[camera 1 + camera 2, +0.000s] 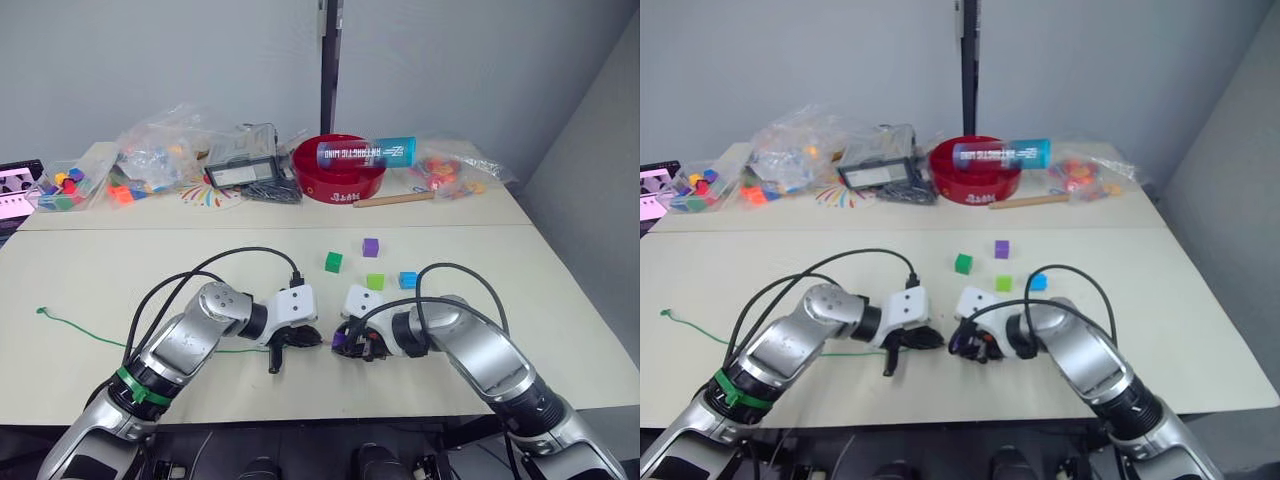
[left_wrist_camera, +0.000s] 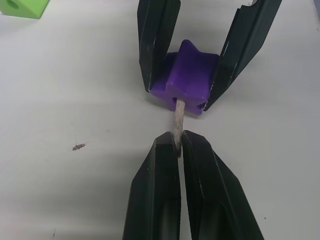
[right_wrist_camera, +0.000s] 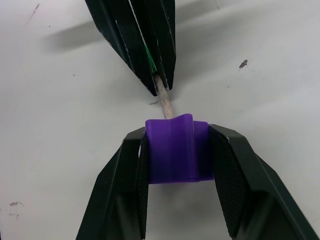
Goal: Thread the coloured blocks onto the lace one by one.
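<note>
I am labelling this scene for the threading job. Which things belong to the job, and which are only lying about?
Part of the job:
- purple block, held by the right tool
- lace, its pale tip pinched by the left tool
- loose blocks: dark green, purple, light green, blue

Lying about:
- red bowl
- blue tube
- clear bags
- wooden stick

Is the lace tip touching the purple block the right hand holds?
Touching. In the left wrist view the lace tip runs straight into the purple block, with no gap showing.
</note>
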